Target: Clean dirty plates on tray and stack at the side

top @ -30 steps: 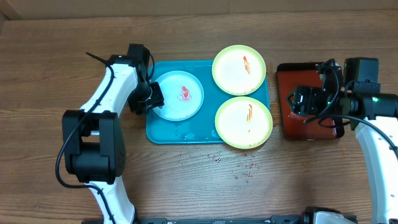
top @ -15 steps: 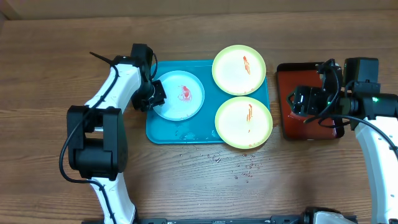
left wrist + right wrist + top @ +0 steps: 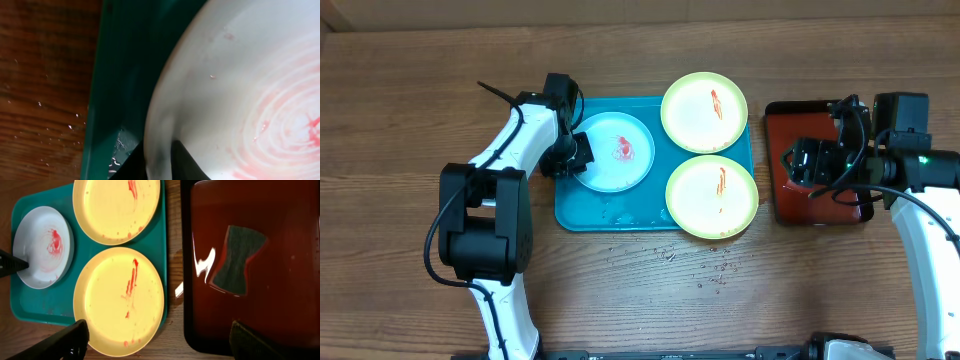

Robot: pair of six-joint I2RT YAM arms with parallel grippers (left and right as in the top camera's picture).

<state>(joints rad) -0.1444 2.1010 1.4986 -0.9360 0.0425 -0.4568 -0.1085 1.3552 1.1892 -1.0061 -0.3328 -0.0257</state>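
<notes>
left fingers (image 3: 575, 160) slid in, now pinching pale plate (image 3: 620, 155) rim | plate pushed ahead on tray (image 3: 620, 215) | right fingers (image 3: 795, 163) wide open | lifting looks next

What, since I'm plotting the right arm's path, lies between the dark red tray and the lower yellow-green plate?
Only a narrow strip of wooden table, bearing one small pale glint I cannot identify; the right wrist view shows it best.

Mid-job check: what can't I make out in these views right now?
Grey pad on the dark red tray: overhead, the right pincer hides it.
Left pincer: left wrist view's bottom edge cuts off all but the fingertips on the pale plate; overhead, the wrist covers them.
Dark red tray's right side: cut off by the right wrist view's edge.
</notes>
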